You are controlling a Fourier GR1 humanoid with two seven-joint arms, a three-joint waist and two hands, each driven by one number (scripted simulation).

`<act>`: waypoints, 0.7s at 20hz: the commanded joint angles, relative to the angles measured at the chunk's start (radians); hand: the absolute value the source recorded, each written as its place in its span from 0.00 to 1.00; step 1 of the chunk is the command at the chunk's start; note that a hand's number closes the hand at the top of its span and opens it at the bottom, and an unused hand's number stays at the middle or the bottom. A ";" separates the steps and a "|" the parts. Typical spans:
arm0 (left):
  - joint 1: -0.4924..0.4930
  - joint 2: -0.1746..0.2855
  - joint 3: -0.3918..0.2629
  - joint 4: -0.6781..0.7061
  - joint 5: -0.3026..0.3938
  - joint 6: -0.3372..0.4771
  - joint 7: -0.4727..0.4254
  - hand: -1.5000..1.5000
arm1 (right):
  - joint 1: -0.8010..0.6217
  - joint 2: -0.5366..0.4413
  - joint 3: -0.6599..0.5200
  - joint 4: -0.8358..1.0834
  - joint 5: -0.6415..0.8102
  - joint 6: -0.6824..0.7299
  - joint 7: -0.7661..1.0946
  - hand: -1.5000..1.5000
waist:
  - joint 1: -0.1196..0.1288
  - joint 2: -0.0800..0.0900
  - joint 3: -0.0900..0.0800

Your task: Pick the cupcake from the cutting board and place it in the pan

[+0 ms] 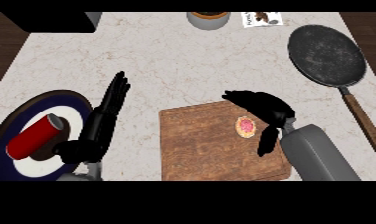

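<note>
Wooden cutting board (206, 143) is lying at about 5 o'clock on the marbled surface (183, 63). The cupcake (245, 126) is sitting on it near the board's 2 o'clock corner, its pink top facing up. The right hand (268, 106) is arching over the cupcake from 3 o'clock, its curved fingers reaching round the far side and its thumb hanging at the cupcake's 4 o'clock. Fingers and thumb are standing apart with the cupcake showing in the gap, so I am judging that nothing is being clamped yet and that the hand is bracketing the cupcake in order to close on it.

The pan (327, 54) is sitting at 2 o'clock on the surface, well apart from the board. Its handle is pointing toward 5 o'clock, which is leaving its dark round bottom free to be approached from the board's side.

The left hand (103, 118) is resting at 8 o'clock with its fingers straight, together and pointing toward 12, holding nothing and lying clear of the board. Just beside it, at 9 o'clock, a navy-rimmed plate (62, 99) is carrying a red can (33, 138) lying on its side.

Counting: one cupcake, one cutting board, one pan, one plate, one can and two hands. One round pot (209, 20) and one small card (262, 19) are also sitting at 12 to 1 o'clock along the far edge
</note>
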 commanded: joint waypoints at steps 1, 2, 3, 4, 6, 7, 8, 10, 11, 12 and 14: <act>-0.034 -0.038 -0.004 0.032 -0.016 0.019 0.015 0.50 | -0.036 0.044 -0.007 0.154 0.065 -0.060 -0.035 0.00 | 0.001 0.001 0.000; 0.018 -0.004 0.016 0.034 -0.012 -0.020 -0.052 0.50 | 0.015 0.067 -0.001 0.066 0.067 -0.038 -0.001 0.00 | -0.001 0.000 0.000; 0.026 0.013 0.008 -0.116 0.004 -0.012 0.086 0.50 | -0.047 0.033 -0.009 0.164 0.081 -0.043 -0.054 0.00 | 0.005 0.000 0.000; -0.056 -0.001 0.036 0.001 0.002 -0.003 0.048 0.50 | -0.030 0.021 0.053 0.098 0.094 0.015 -0.056 1.00 | -0.001 0.001 0.000; 0.011 0.003 0.008 -0.021 -0.004 -0.024 0.023 0.50 | -0.021 0.010 0.093 0.142 0.148 -0.066 -0.138 1.00 | 0.003 0.001 0.000; 0.053 -0.039 -0.040 -0.057 -0.039 0.022 0.026 0.50 | -0.022 0.055 0.111 0.194 0.191 -0.141 -0.109 1.00 | 0.007 0.001 0.001; -0.069 -0.005 0.047 -0.004 0.022 -0.024 0.067 0.50 | -0.048 0.052 0.085 0.158 0.176 -0.078 -0.100 1.00 | 0.000 0.001 0.000; -0.009 -0.054 -0.021 0.022 -0.050 0.025 0.009 0.50 | -0.112 0.057 0.058 0.266 0.196 -0.125 -0.155 1.00 | 0.004 0.002 0.000; -0.013 -0.011 0.032 0.008 -0.011 -0.021 0.004 0.50 | -0.070 0.031 0.047 0.184 0.201 -0.092 -0.155 1.00 | -0.001 0.000 0.000; 0.005 -0.018 0.019 0.011 -0.024 -0.018 -0.008 0.50 | -0.029 0.032 0.041 0.166 0.209 -0.126 -0.159 1.00 | -0.002 0.000 0.000; -0.010 0.010 0.055 -0.005 0.010 -0.054 0.020 0.50 | -0.030 0.048 0.046 0.184 0.234 -0.152 -0.173 1.00 | -0.001 0.000 0.000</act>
